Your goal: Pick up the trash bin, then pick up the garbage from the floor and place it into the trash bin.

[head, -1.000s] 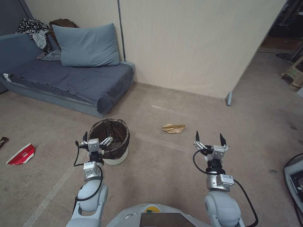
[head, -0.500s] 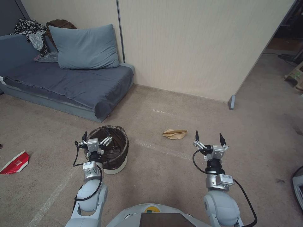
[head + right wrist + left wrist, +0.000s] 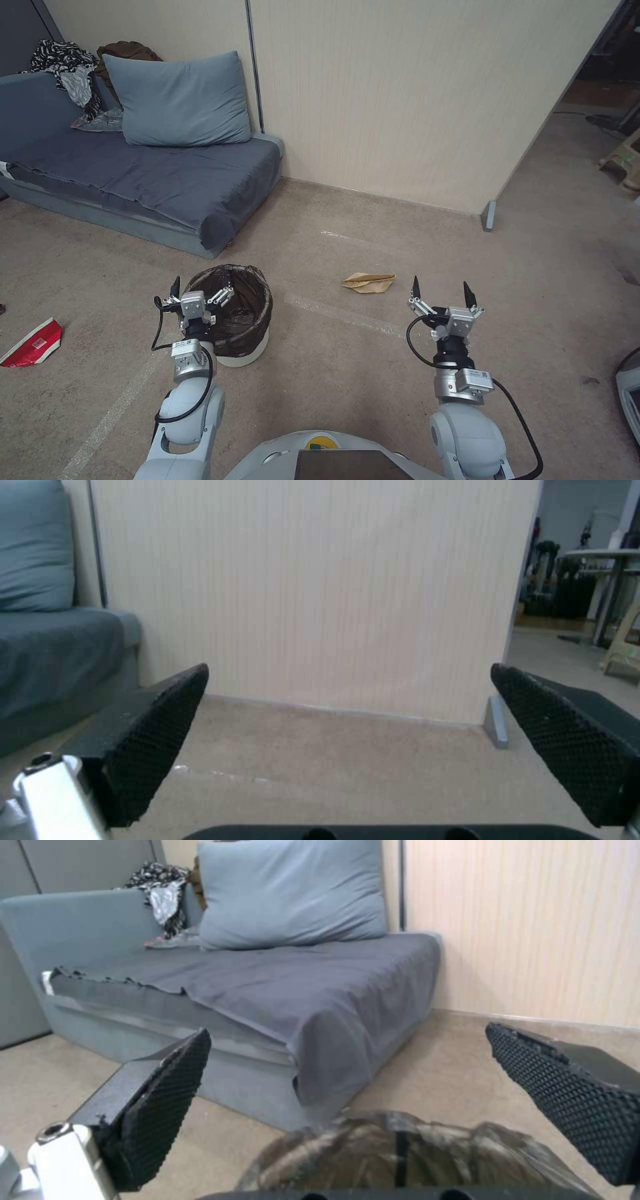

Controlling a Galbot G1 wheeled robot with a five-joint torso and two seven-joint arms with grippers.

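Head view: bin [image 3: 235, 313] at lower left of frame, left gripper [image 3: 197, 291] spread wide above its near rim. Right gripper [image 3: 441, 292] wide, empty. Bin looks light and stiff, liner slippery; pinch the rim wall.

left pincer [image 3: 199, 288] raised slightly over the trash bin [image 3: 235, 313] rim, view shifted forward earlier

floor [image 3: 373, 360]: beige carpet | trash bin [image 3: 250, 347] standing | tan paper [image 3: 369, 283] | red-and-white wrapper [image 3: 30, 343] | sofa [image 3: 133, 180]
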